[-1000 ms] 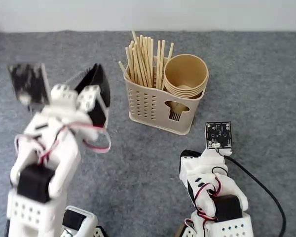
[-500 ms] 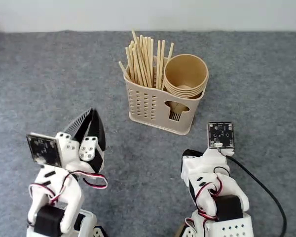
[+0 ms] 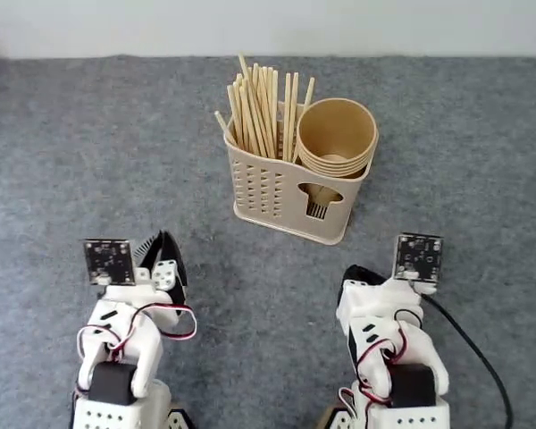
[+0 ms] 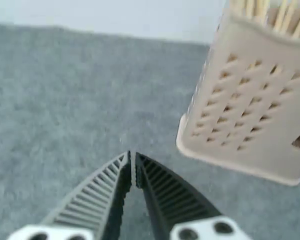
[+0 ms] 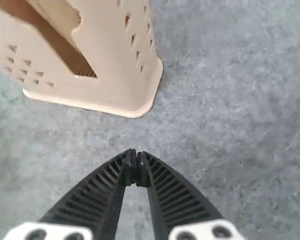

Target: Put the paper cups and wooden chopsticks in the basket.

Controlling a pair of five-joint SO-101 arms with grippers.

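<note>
While the left hand (image 4: 132,156) and the right hand (image 5: 135,154) are both clenched on nothing over the grey desk (image 3: 89,134), the basket (image 3: 268,192) stands ahead of them, nearer the right hand. Wooden chopsticks (image 3: 259,107) stand in its compartment on the left hand's side. Stacked paper cups (image 3: 337,134) sit in the compartment on the right hand's side.

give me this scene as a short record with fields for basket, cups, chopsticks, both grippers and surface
basket: beige, perforated, upright on the mat
paper cups: nested stack, upright in the basket's compartment on the right arm's side
wooden chopsticks: bundle standing in the other compartment, tips above the rim
left gripper: shut, empty, apart from the basket
right gripper: shut, empty, apart from the basket
surface: grey mat
</note>
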